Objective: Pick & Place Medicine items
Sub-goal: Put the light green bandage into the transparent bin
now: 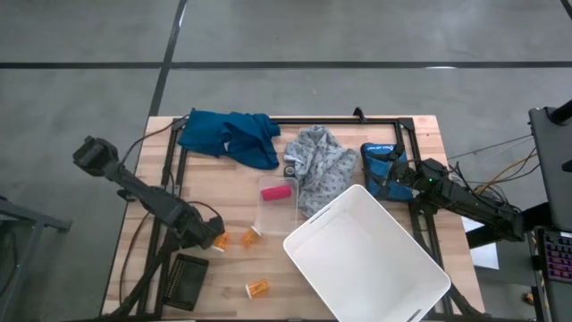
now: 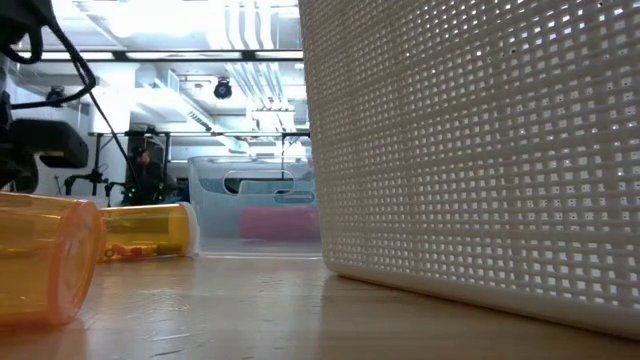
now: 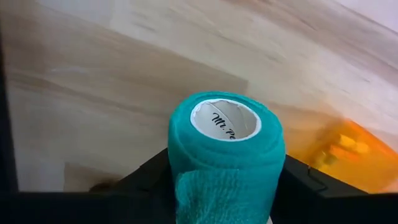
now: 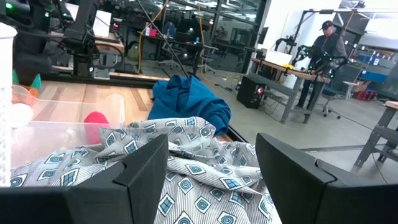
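While the left gripper (image 1: 213, 238) clamps a teal bandage roll (image 3: 227, 146), one orange pill bottle (image 1: 249, 237) lies at its three o'clock. Right gripper (image 1: 386, 175) waits, fingers apart, by the grey patterned cloth (image 1: 320, 174).

The light wooden bench (image 1: 143, 215) carries a crumpled blue cloth (image 1: 231, 136) at its far edge, a grey patterned cloth (image 1: 320, 168) beside it, a clear plastic box (image 1: 277, 207), and a large white perforated basket (image 1: 366, 259). Three orange translucent pill bottles (image 1: 256, 288) lie on their sides nearby. A black ribbed block (image 1: 186, 281), perhaps a tray, sits at the near-left edge.
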Tool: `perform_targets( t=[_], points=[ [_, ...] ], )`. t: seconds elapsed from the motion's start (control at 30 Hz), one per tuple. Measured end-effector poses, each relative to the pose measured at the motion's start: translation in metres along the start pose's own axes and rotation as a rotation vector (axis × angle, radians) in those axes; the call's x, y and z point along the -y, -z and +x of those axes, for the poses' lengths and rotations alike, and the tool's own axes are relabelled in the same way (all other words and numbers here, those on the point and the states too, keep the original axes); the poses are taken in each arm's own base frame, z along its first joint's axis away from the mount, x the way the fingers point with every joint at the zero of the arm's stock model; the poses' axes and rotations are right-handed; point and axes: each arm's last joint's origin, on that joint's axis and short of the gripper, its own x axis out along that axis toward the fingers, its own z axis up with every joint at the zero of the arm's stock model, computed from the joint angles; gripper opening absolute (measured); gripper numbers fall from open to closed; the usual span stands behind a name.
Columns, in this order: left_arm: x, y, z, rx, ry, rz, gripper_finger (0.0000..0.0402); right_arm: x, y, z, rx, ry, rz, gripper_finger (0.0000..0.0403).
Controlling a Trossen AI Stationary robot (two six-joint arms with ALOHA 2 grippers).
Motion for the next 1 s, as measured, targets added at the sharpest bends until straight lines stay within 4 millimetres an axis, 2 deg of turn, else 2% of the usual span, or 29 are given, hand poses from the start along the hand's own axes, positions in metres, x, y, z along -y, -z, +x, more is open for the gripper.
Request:
perform_targets(
  t=[0.27,0.47,0.73,1.0],
  points=[
    [-0.003,-0.003,-0.015,-0.032,0.083,0.005,0.0195,0.0,0.0,0.0,0.0,0.0,0.0,0.024],
    [0.001,0.0,-0.032,0.033,0.186,0.08,0.0196,0.0,0.0,0.0,0.0,0.0,0.001,0.024],
    [0.014,0.004,-0.056,0.257,0.428,0.286,0.0196,0.0,0.0,0.0,0.0,0.0,0.0,0.024],
    [0.033,-0.005,-0.066,0.461,0.526,0.458,0.0196,0.0,0.0,0.0,0.0,0.0,0.0,0.024]
  ],
)
